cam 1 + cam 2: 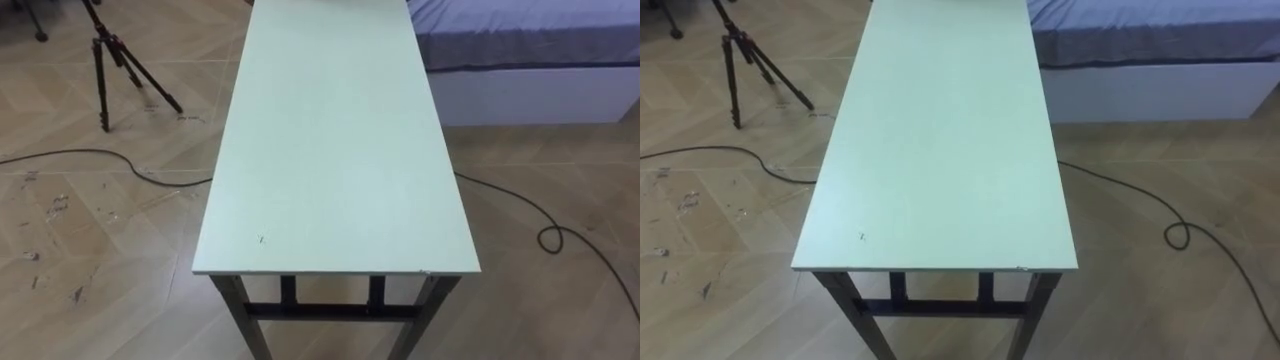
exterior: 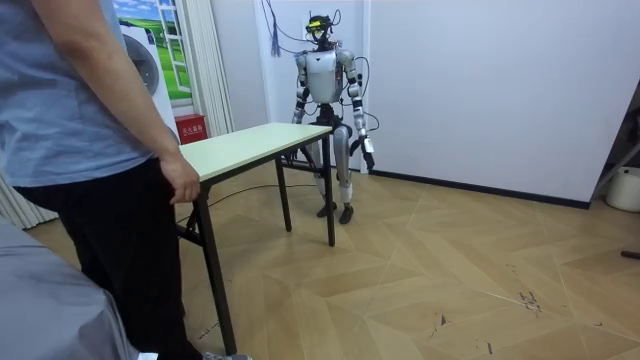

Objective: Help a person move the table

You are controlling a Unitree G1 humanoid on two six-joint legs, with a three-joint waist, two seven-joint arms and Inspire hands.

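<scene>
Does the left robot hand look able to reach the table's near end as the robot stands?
Probably yes: the left robot hand hangs at the robot's side, close by this end of the table, with nothing between them.

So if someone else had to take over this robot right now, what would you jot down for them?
Hands: the left hand hangs at the robot's side, off the table.
Things: the table stands on the floor, one short end right in front of the robot. The person stands at the other end, with a hand at the table's edge.
Done: robot and person are in place.
Left: take hold of the near end, lift with the person, carry.
</scene>
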